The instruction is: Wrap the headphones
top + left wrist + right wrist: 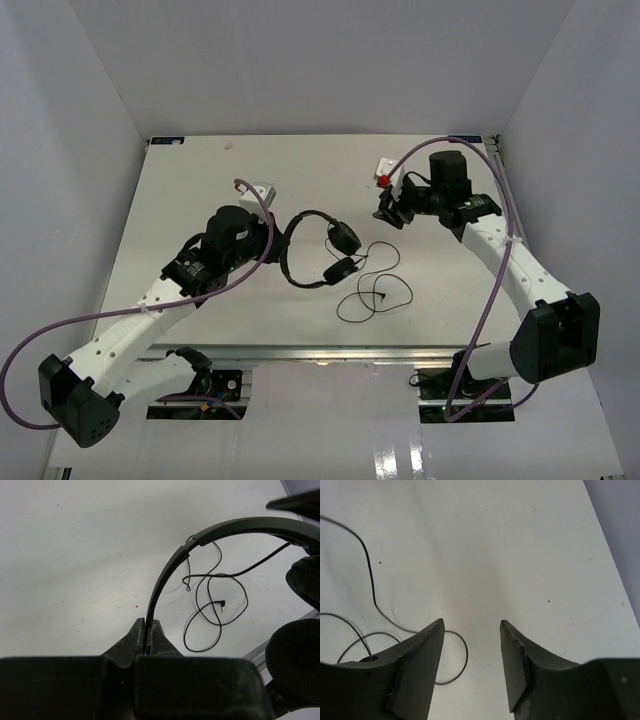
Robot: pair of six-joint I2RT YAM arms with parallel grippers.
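The black headphones hang above mid-table, the thin headband arching left, two round earcups to the right. The thin black cord lies in loose loops on the table to their right. My left gripper is shut on the headband; in the left wrist view the band runs up from between the closed fingertips, with the earcups at right and the cord's plug beyond. My right gripper is open and empty, above the table, with cord loops to its left.
A small white piece with a red tip sits on the right gripper. Purple robot cables hang along both arms. White walls enclose the table on three sides; a metal rail runs along the front edge.
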